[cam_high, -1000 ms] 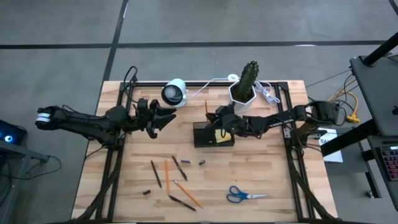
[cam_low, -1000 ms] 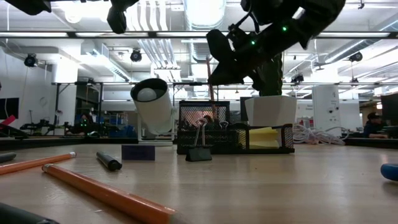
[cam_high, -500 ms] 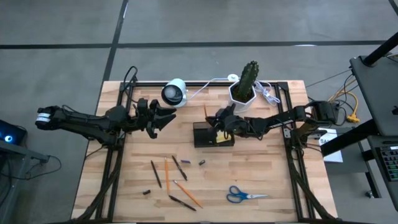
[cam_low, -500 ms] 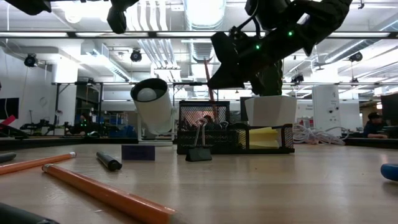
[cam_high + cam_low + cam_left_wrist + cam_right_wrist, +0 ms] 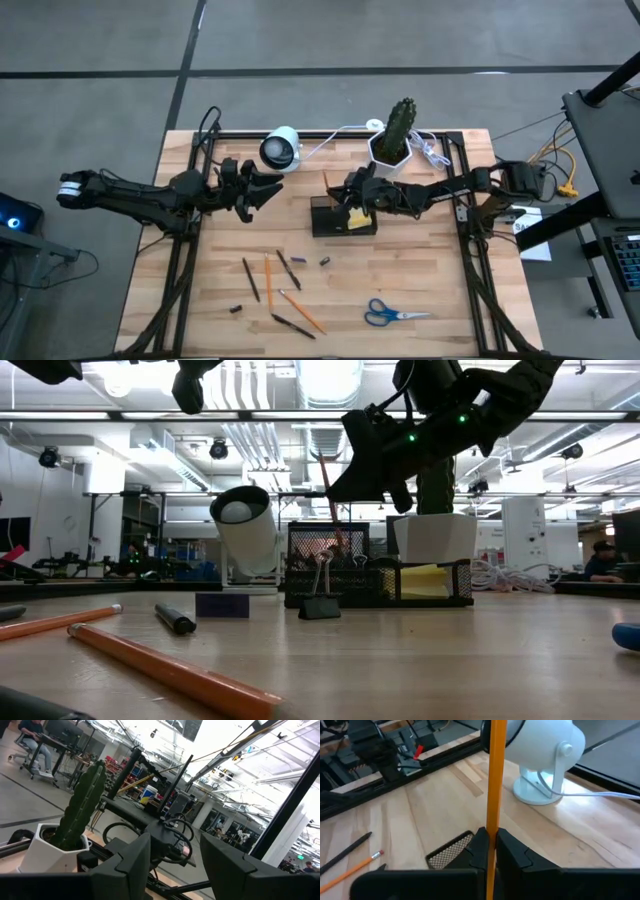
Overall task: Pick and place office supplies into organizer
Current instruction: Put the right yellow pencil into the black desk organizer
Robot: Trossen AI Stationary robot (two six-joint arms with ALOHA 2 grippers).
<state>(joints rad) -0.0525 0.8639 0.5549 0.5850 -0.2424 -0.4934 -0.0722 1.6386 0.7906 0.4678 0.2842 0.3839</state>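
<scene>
My right gripper [image 5: 345, 194] hovers over the black mesh organizer [image 5: 343, 218], shut on an orange pencil [image 5: 326, 485]. The pencil stands nearly upright, and its lower end dips behind the mesh of the tall compartment [image 5: 327, 545]. A yellow sticky pad [image 5: 422, 580] lies in the organizer. My left gripper [image 5: 266, 188] hangs open above the table's left part, touching nothing. More orange pencils [image 5: 268, 281], black pens [image 5: 289, 269], small dark stubs [image 5: 325, 261] and blue-handled scissors [image 5: 395, 314] lie on the near half of the table. My right gripper pinches the pencil's shaft [image 5: 493, 827] between its two fingers [image 5: 480, 849], which lie across it. The fingers come from the table's right, slanting a little downward. The pencil is held steeply, its upper end [image 5: 319, 458] leaning toward the table's left, its lower end inside the mesh compartment.
A white round lamp [image 5: 280, 148] stands at the far edge left of the organizer. A cactus in a white pot [image 5: 391, 142] and white cables [image 5: 432, 150] stand behind it. A binder clip [image 5: 320, 600] sits in front of the organizer. Black rails [image 5: 180, 270] run along both sides.
My right gripper has rolled and dipped slightly over the organizer. The pencil in it has tipped: its upper end has swung toward the table's left and stands out more above the gripper, while its lower end stays at the tall compartment.
</scene>
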